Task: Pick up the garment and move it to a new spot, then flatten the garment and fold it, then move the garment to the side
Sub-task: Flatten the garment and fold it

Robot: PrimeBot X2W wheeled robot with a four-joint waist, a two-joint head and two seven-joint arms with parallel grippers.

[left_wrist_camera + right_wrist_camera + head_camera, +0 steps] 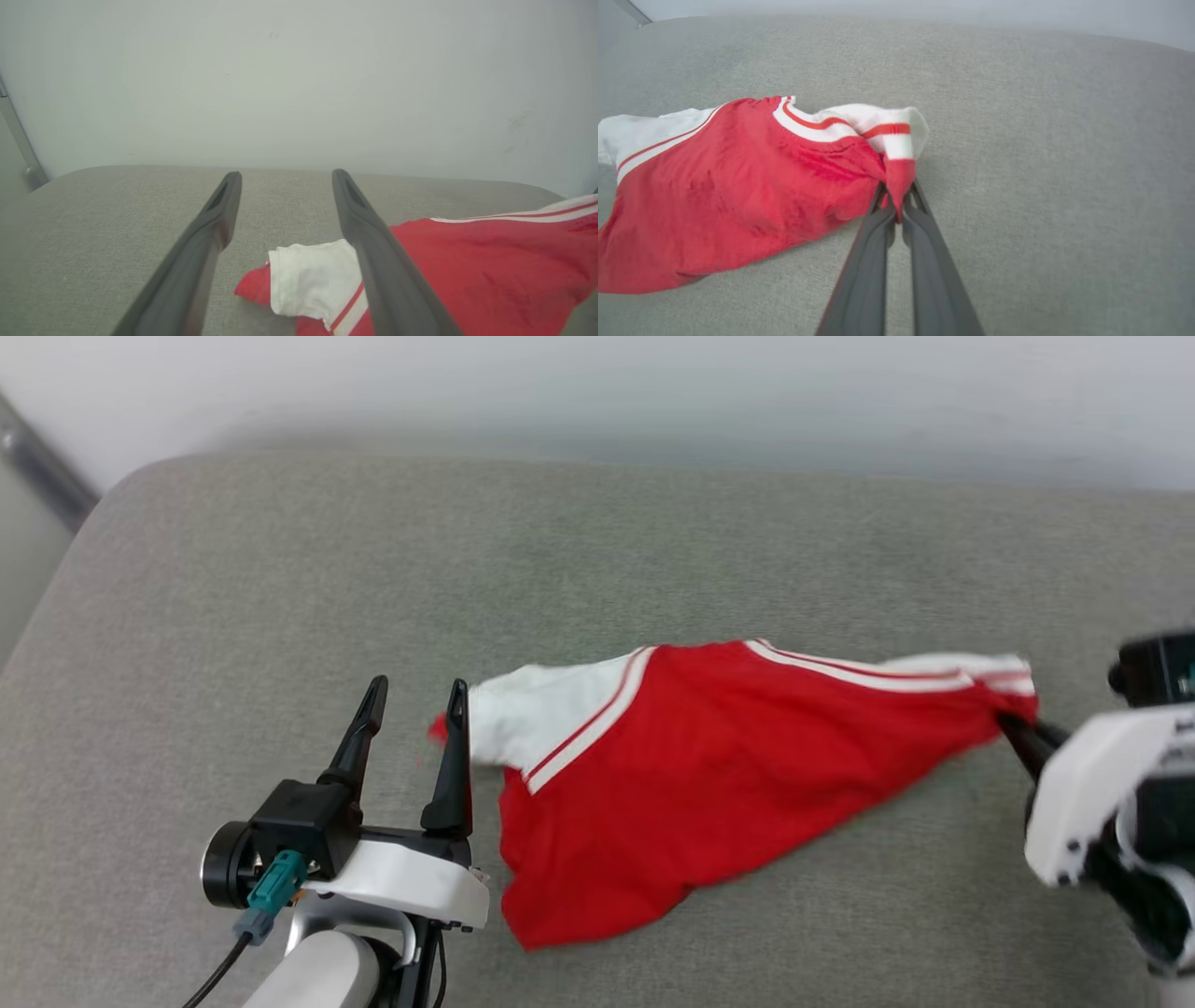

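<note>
My left end effector [417, 685] stands wide open and empty, its inner finger just beside the T-shirt's white sleeve [532, 714]. My right end effector [899, 198] is pinched shut on a red fold at the shirt's other end, under the second striped sleeve. The red T-shirt [709, 765] lies rumpled between the two on the grey cushion [597, 551]. Beyond the cushion's far edge is a pale wall [653, 392].
</note>
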